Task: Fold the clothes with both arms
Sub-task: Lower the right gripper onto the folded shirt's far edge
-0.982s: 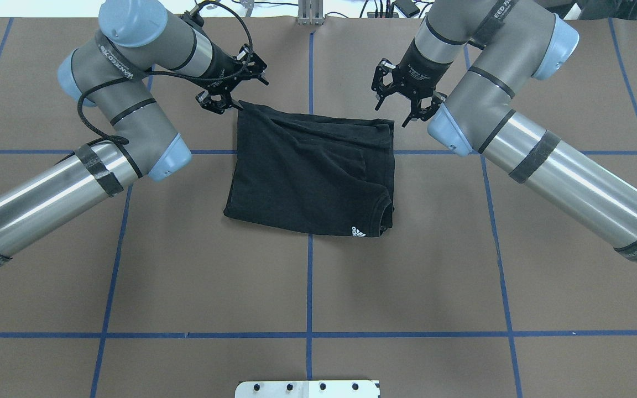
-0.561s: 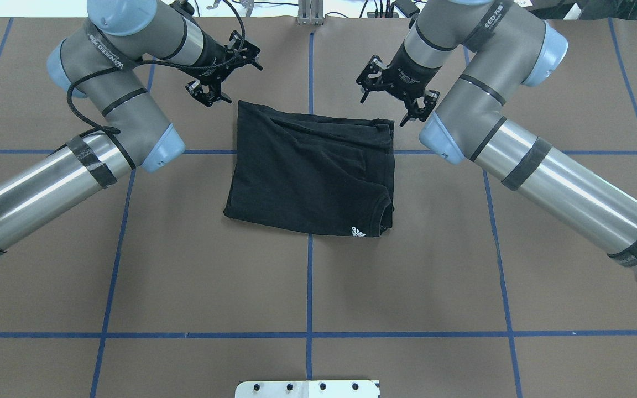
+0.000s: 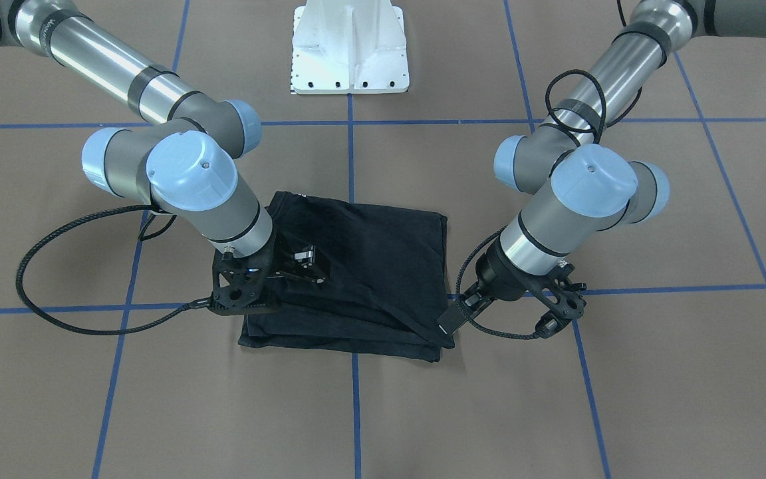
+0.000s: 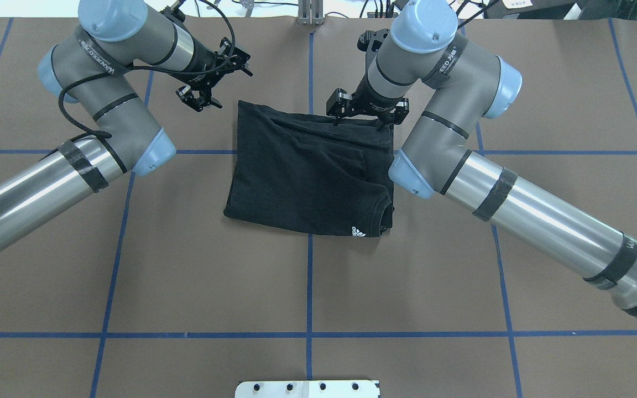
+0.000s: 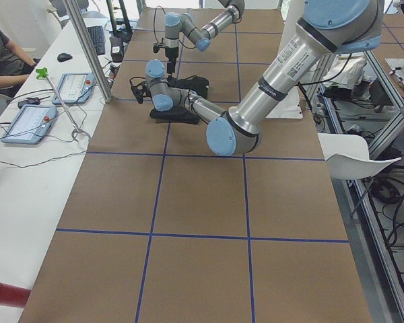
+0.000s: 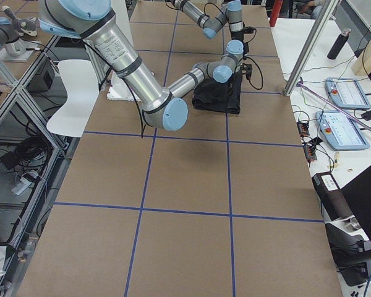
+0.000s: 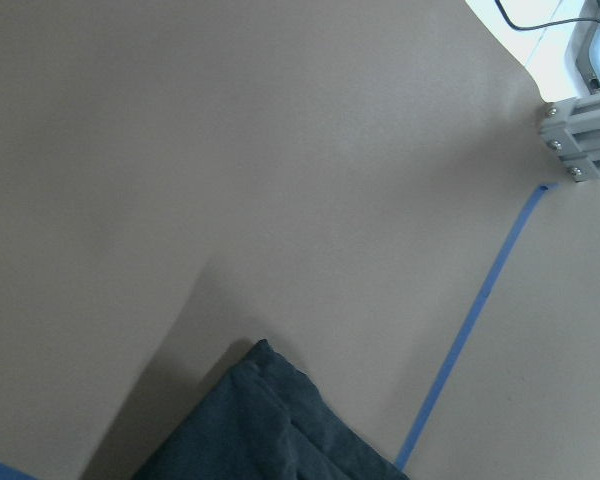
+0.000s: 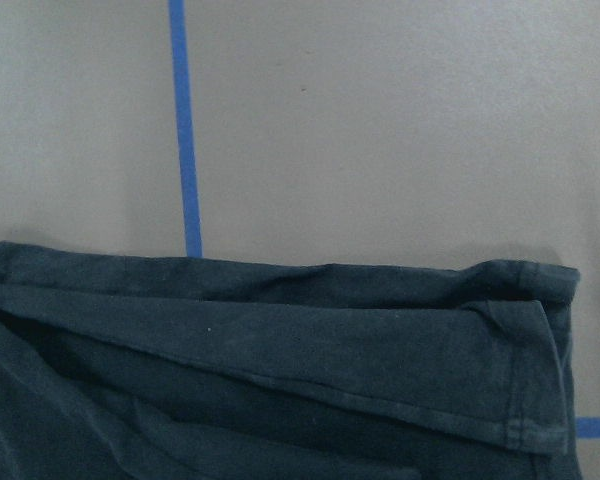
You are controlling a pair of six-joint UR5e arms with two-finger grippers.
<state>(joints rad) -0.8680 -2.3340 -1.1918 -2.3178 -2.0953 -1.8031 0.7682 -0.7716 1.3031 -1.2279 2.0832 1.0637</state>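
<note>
So the black T-shirt (image 4: 307, 177) is lying folded into a rough rectangle on the far middle of the brown table (image 4: 186, 276), with a small white logo (image 4: 358, 231) peeking out at its near right corner. The right gripper (image 4: 364, 115) is hanging over the shirt's far edge, jaws spread, gripping nothing. The left gripper (image 4: 214, 77) is sitting just off the far left corner, also wide open with nothing in it. Blue tape lines (image 4: 309, 287) are crossing the tabletop in a grid, and someone (image 5: 3, 57) is sitting at a white side bench (image 5: 20, 202) with touchscreen pads (image 5: 28, 122).
</note>
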